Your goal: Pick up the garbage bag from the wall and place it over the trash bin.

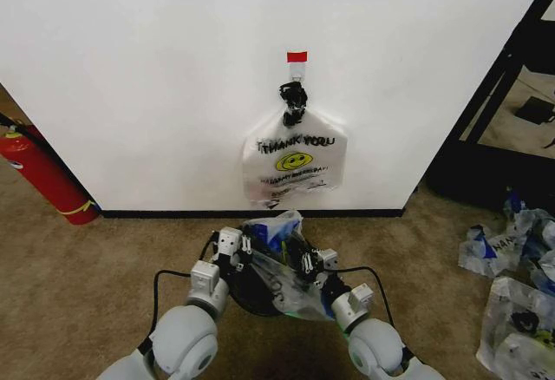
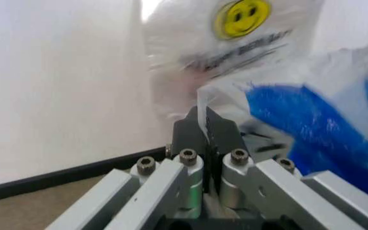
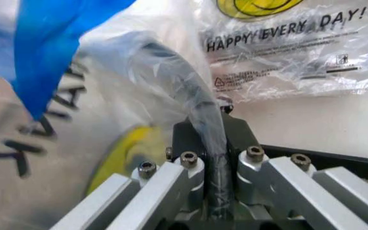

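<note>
**Me:** Film, thin and see-through; that is all the garbage bag [image 1: 279,263] is. I judge it nearly weightless, limp, slick and easy to tear, so it will sag and fold wherever I do not hold it.

**Partner:** Where do you take hold, then?

**Me:** At the mouth, near the blue patches at the handles, one side for each claw, so I can stretch the opening wide. My left gripper [image 1: 232,243] has its fingers pressed together on a thin fold of the bag's edge; the left wrist view shows the film caught between the black pads [image 2: 190,130]. My right gripper [image 1: 317,261] is clamped the same way on a twisted strand of the plastic that runs down between its fingers [image 3: 187,139].

**Partner:** And where is the bag now?

**Me:** Held between my two claws, low in front of me, just above the trash bin [image 1: 251,298], whose dark rim shows beneath it. It is off the wall [image 1: 139,76]; a bundle of same-print bags [image 1: 295,159] hangs there from the hook [image 1: 297,71] under the red tape [image 1: 297,56]
</note>
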